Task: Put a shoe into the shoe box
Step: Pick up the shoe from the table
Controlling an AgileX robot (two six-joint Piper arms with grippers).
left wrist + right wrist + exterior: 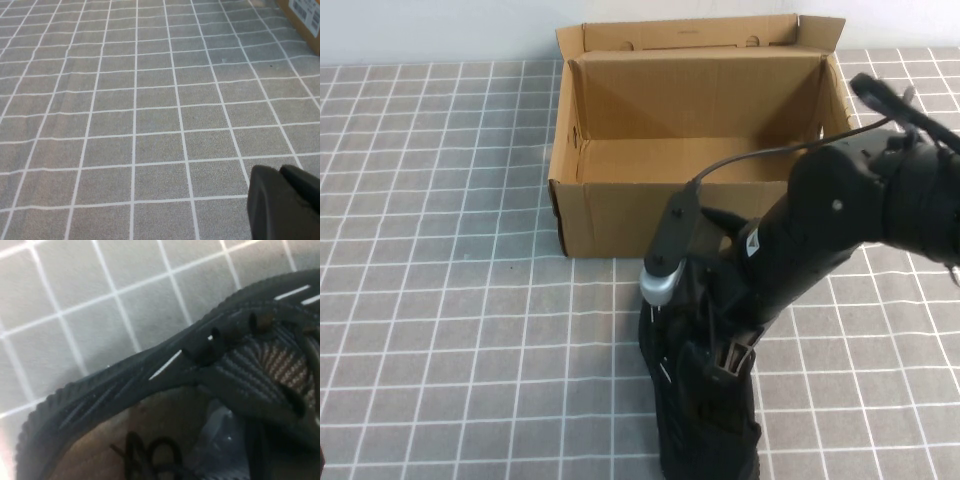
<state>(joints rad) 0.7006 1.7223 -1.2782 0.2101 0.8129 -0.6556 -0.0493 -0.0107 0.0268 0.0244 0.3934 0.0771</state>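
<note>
The right gripper (705, 345) is down over the shoe (705, 420), which lies on the desk (440, 300) just in front of the shoe box (650, 215), its length running away from the box's front wall toward the robot. Whether the right fingers are clenched on the shoe or released cannot be told: in the high view the arm and wrist cover them, and the right wrist view shows only the shoe's collar, laces and knit side (165, 370) pressed close beneath the camera, with the white dash marks on its side and the tiled desk (100, 305) just beyond it. The shoe box stands open on the far side of the right gripper, flaps upright, nothing seen inside it. The left gripper (285, 202) hangs above bare grey tiles, well apart from the shoe, its dark fingers (265, 200) closed together on nothing, with a corner of the shoe box (305, 20) beyond them.
</note>
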